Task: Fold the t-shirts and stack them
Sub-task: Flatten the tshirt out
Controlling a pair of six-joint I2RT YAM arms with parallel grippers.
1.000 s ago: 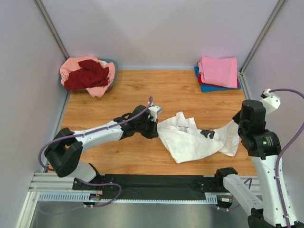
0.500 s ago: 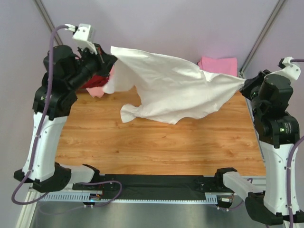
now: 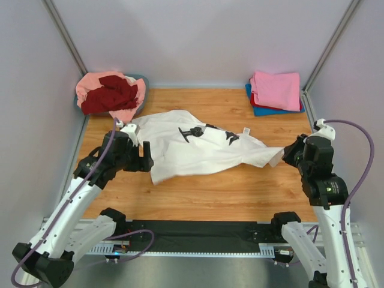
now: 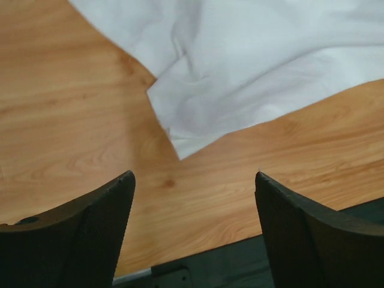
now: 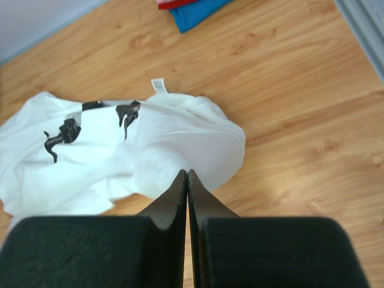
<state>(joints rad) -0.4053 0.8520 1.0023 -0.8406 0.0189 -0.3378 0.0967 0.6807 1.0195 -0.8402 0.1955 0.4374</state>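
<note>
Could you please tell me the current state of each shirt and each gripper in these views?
Large off-white cloth t-shirt with black printed graphic: unfolded, lying rumpled on the wooden table.
Salmon-pink and dark red t-shirts: heaped unfolded in the grey-blue tub.
Bright pink, red and blue t-shirts: folded, stacked at the far right corner.
Left gripper: open, clear of the shirt.
Right gripper: shut on the off-white shirt's right corner.

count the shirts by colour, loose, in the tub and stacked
off-white shirt: 1
salmon-pink shirt: 1
dark red shirt: 1
bright pink shirt: 1
red shirt: 1
blue shirt: 1
total: 6 that show
</note>
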